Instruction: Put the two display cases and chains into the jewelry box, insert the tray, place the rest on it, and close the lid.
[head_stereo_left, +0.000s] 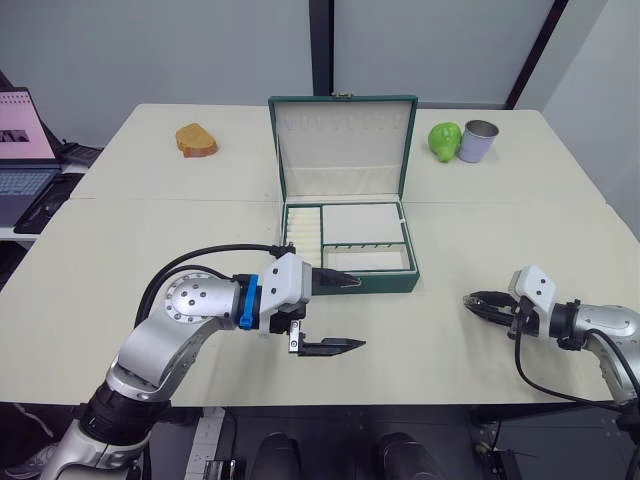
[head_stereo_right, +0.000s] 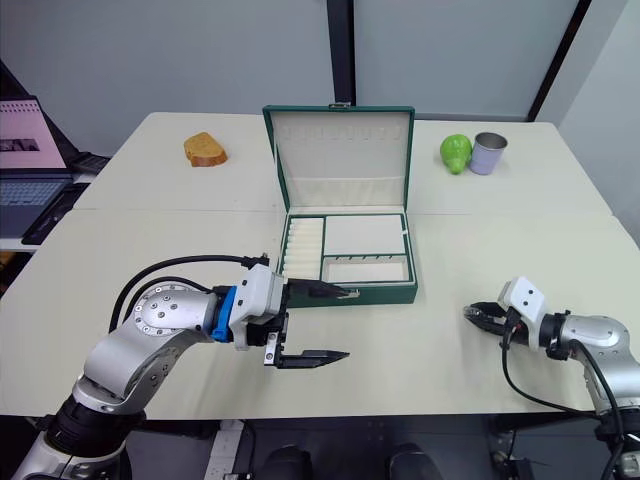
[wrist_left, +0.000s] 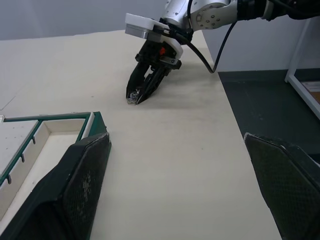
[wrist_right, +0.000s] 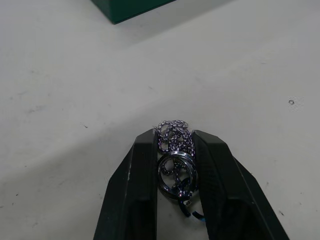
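- The jewelry box (head_stereo_left: 345, 250) sits mid-table with its lid (head_stereo_left: 343, 145) standing upright; the tray (head_stereo_left: 362, 238) lies inside it.
- The left gripper (head_stereo_left: 345, 313) hangs just in front of the box's near wall, fingers spread wide, holding nothing.
- The right gripper (wrist_right: 174, 165) is low over the table (head_stereo_left: 440, 330), right of the box and apart from it, fingers pressed onto a chain (wrist_right: 174, 150).
- A bread slice (head_stereo_left: 196, 140), a green pear (head_stereo_left: 445, 140) and a metal cup (head_stereo_left: 478, 141) lie at the far side.
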